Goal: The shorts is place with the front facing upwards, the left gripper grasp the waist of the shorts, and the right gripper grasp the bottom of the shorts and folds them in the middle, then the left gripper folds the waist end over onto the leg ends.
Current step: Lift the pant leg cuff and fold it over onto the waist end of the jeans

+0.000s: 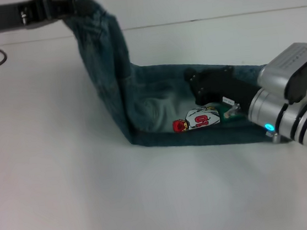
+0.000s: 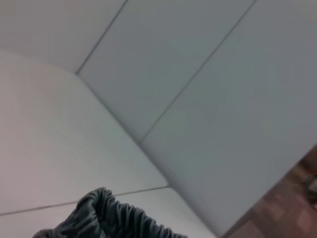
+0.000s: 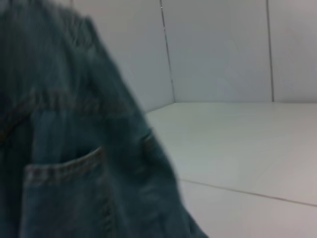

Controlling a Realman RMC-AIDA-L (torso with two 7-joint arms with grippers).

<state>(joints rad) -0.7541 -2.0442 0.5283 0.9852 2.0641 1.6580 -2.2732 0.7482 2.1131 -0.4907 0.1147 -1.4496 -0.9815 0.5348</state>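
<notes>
Step in hand, as I judge it: the last fold, waist carried over toward the leg ends. The left gripper (image 1: 66,5) sits at about 11 o'clock in the head view, high above the table (image 1: 55,176), closed on the waist (image 1: 82,2); the left wrist view shows the puckered band (image 2: 116,218) bunched just under the camera. The shorts (image 1: 141,102) make an L: one part hangs from that grip down to a crease at roughly 6 o'clock of the cloth, the rest lies flat on the table, running out toward 3 o'clock. The right gripper (image 1: 208,84) rests low on the flat part near the leg ends (image 1: 248,73), beside the cartoon patch (image 1: 197,120); cannot tell whether its fingers are open or pinching cloth. The left half of the right wrist view is filled by denim with the pocket (image 3: 64,193) close in. Long axis of the flat part: 9 to 3 o'clock, waist end raised at the 9 side, hems at the 3 side. Next move, by my reckoning: swing the waist across toward 3 o'clock and lower it onto the hems, with the right gripper staying at the hems until the waist is laid down.
</notes>
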